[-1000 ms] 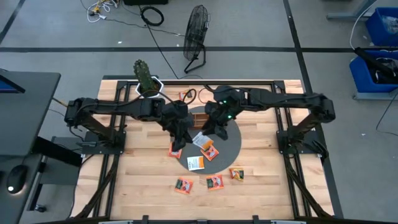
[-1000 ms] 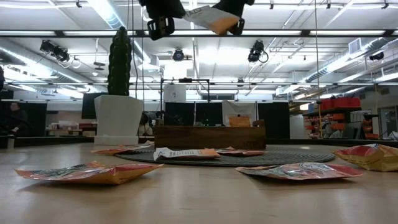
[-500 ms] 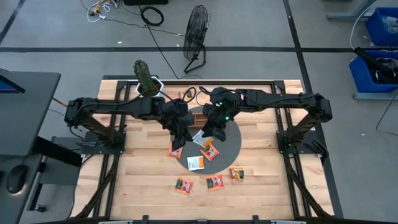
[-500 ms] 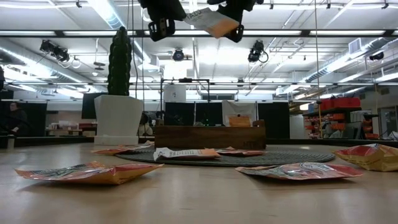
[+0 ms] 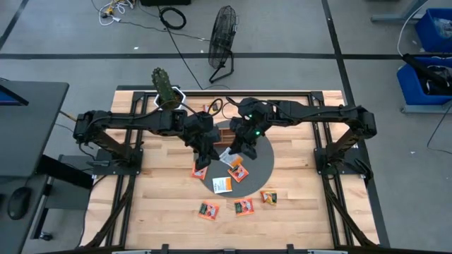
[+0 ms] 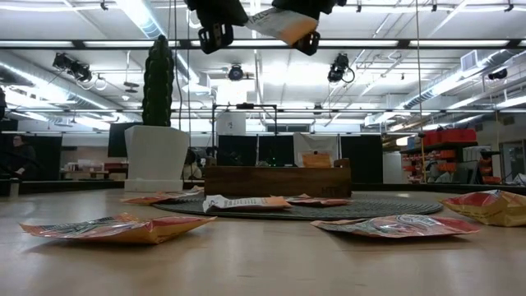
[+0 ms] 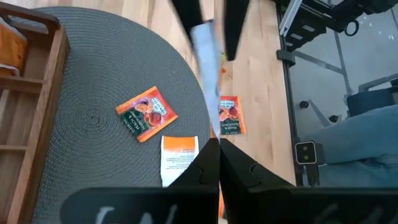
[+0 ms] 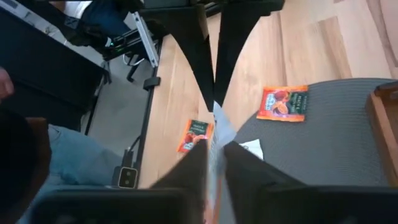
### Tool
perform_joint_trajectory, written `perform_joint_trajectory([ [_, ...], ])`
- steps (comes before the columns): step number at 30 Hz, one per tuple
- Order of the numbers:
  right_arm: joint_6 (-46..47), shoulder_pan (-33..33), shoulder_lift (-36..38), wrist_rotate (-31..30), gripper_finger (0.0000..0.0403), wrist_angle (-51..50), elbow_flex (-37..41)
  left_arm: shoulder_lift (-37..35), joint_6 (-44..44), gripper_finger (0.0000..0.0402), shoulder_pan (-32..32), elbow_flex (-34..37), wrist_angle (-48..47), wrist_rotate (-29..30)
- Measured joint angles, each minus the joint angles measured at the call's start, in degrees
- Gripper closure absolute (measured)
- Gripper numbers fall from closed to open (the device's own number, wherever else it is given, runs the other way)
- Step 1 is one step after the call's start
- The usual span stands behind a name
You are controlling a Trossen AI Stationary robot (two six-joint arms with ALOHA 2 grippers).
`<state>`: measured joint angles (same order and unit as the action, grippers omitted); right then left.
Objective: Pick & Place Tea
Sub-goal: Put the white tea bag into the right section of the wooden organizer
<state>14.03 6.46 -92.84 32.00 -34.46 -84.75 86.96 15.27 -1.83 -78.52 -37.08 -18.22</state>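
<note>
- This is a robotics lab or workshop hall, set around a pale butcher-block wooden table framed in black metal rails.
- Two dark jointed robot arms are mounted at the table's sides, over a grey concrete floor marked with dark lines.
- Beyond the table's far edge stands a black wire-cage floor fan, with loose black cables near it.
- Off the table's far right corner sit blue plastic storage bins.
- Level across the table, an open ceiling with long fluorescent strip lights, exposed ducts and hanging black cameras shows behind it, above dark monitor screens.
</note>
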Motion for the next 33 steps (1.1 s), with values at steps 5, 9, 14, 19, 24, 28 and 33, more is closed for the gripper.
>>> perform_joint_trajectory([
  [5,-1.07,0.49,0.04,0.23,0.0393,-0.68,0.00,0.00,0.04,0.0397,0.00,0.02,0.04,1.25],
  [9,-4.49,0.87,0.60,-1.96,0.0399,-5.59,0.08,-0.40,-1.24,0.0374,0.02,0.14,0.18,2.61],
  [14,-7.88,1.50,2.47,-4.62,0.0401,-7.36,0.09,-1.38,-1.96,0.0340,0.17,0.22,4.54,5.75],
  [19,-9.81,2.60,5.04,-7.74,0.0402,-6.64,0.78,-2.65,-1.66,0.0318,0.17,0.22,8.33,8.65],
  [24,-10.08,3.66,10.49,-11.88,0.0402,-1.33,7.12,-3.51,-1.28,0.0307,0.17,0.31,10.68,11.82],
  [28,-8.73,4.09,16.78,-17.15,0.0402,7.25,14.58,-3.60,-1.10,0.0306,-0.38,0.25,13.49,14.10],
  [33,-7.08,4.07,23.26,-23.23,0.0403,11.86,21.93,-3.56,-0.70,0.0305,-0.37,0.45,14.97,15.09],
])
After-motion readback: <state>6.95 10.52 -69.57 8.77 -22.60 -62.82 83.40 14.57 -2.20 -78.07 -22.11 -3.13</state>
